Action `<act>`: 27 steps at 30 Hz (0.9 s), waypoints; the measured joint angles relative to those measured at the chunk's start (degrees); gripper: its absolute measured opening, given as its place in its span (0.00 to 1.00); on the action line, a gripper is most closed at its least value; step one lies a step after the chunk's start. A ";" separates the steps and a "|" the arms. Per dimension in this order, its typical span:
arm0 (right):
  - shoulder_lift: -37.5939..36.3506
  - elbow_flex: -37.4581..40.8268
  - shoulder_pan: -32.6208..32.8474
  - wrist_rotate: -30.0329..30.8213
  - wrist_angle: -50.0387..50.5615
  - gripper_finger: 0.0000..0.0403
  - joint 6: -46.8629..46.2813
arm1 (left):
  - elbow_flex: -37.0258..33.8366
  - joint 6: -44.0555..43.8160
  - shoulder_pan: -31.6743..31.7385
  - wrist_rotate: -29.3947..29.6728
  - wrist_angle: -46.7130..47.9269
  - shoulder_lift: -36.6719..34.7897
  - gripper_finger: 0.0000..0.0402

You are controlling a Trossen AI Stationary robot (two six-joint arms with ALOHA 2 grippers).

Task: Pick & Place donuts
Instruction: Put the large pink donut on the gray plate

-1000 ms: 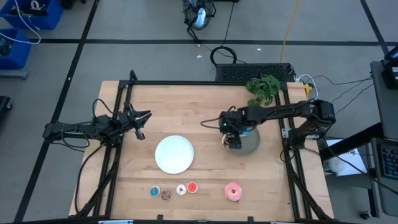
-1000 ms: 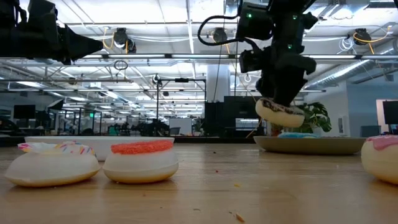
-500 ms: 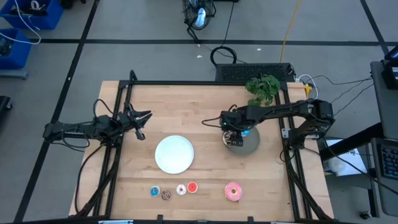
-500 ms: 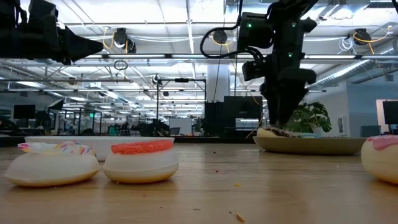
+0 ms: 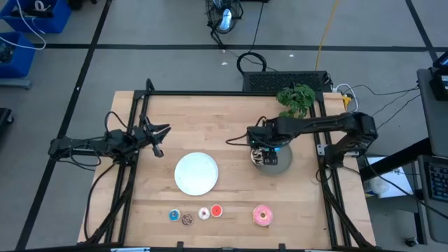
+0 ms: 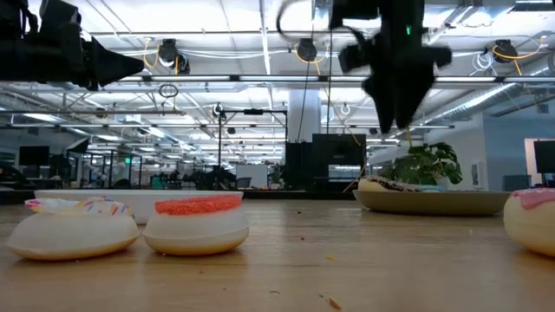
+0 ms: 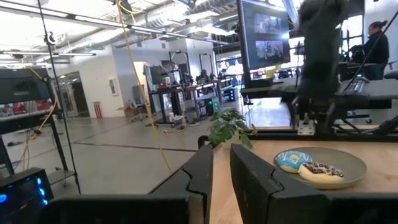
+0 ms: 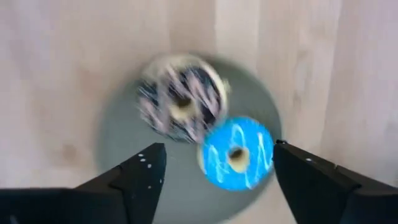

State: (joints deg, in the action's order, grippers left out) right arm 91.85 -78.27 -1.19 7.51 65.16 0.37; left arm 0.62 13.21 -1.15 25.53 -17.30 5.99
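Four tiny donuts sit in a row at the table's near edge: your blue one (image 5: 174,215), the brown one (image 5: 187,220), the cream one (image 5: 204,213) and the red one (image 5: 216,210), close together. Just to their right, on the same near strip, you have the pink donut (image 5: 262,215) lying alone on the wood. Farther in, near the middle of the table, the white plate (image 5: 196,173) carries nothing. To its right stands the gray plate (image 5: 282,162), and on it you can see two donuts touching each other: the brown-white donut (image 8: 181,98) and the blue sprinkled donut (image 8: 238,153). Your right gripper (image 5: 262,151) hangs above that gray plate, its fingers spread wide with nothing between them, clear of both donuts below. At about the same depth on the left side, your left gripper (image 5: 155,137) waits over bare wood, its fingers close together with a narrow gap and nothing held. Beyond the gray plate, at the far edge, stands a green plant (image 5: 295,99).
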 joint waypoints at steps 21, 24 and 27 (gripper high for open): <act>1.55 -6.42 27.08 -7.26 -10.26 0.01 -18.20 | 0.00 -0.68 0.00 0.05 -0.02 0.01 0.16; 5.59 -8.69 28.50 -10.73 -8.81 0.01 -20.27 | 0.00 -0.68 -0.01 0.05 -0.04 0.01 0.16; 10.88 -13.18 30.04 -13.30 -3.79 0.00 -20.39 | 0.00 -1.36 -0.01 0.05 -0.07 -0.01 0.16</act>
State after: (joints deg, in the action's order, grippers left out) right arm 102.73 -91.44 28.85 -5.79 61.38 -20.01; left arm 0.62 11.85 -1.17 25.58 -17.37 5.98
